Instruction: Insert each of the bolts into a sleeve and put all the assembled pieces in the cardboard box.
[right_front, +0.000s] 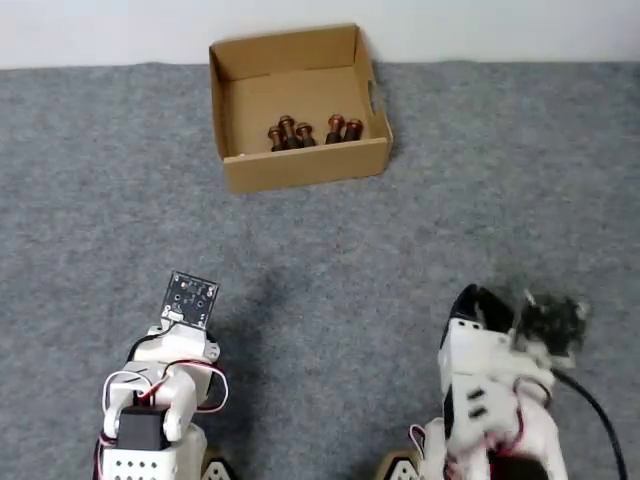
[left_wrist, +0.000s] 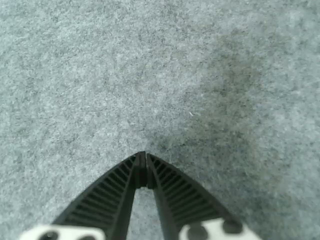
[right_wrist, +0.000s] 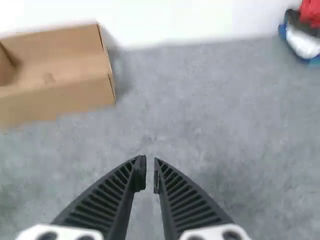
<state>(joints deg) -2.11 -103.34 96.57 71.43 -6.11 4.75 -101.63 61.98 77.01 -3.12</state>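
I log: cardboard box (right_wrist: 55, 75), plain brown wall facing my camera. Right gripper (right_wrist: 149, 175), well away from the box over grey carpet (right_wrist: 225, 125), jaws drawn to a thin slit, empty. Blue-red-white bundle (right_wrist: 302, 30), well apart from the box.

Setting: a small robotics test bench, lab-type rather than domestic. Evidence: a worktop covered in plain grey felt-like carpet (right_front: 400, 260) stands against a bare white wall (right_front: 100, 30). It carries a small white plastic arm with loose red and white wires (right_front: 165, 400), topped by a dark uncased circuit board (right_front: 190, 298). Beside it stands a second white plastic arm with a black cable (right_front: 490, 390). An open brown cardboard box (right_front: 305, 165) serves as the receptacle.
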